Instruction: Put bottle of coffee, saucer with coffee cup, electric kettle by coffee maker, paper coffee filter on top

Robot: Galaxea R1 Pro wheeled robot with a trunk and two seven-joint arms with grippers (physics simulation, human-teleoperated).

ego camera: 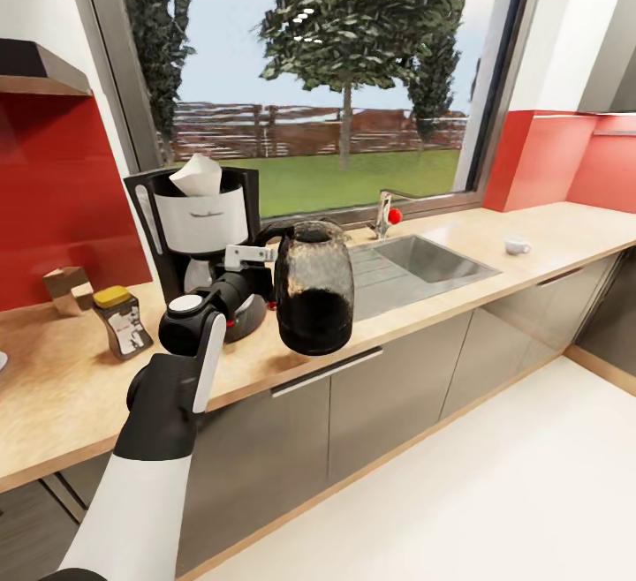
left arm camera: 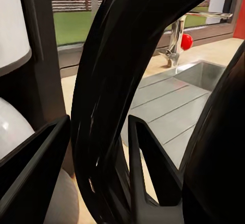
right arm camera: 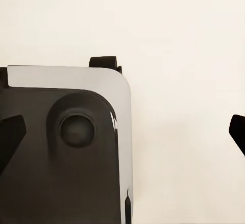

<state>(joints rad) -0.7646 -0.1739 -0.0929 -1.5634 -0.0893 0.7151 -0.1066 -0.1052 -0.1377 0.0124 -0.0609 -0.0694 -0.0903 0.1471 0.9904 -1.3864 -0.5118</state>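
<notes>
One arm working: left gripper (ego camera: 265, 256) clamped on black handle of bulbous dark glass electric kettle (ego camera: 314, 298), hanging off counter edge beside tall black coffee maker (ego camera: 208, 237). Right gripper state: open, empty. Risk: kettle swings, clips machine, topples white paper filter (ego camera: 198, 177).

We held the electric kettle (ego camera: 314, 290) by its handle between our left gripper's (ego camera: 262, 254) fingers (left arm camera: 153, 168), the coffee maker (ego camera: 205, 237) just behind them.
</notes>
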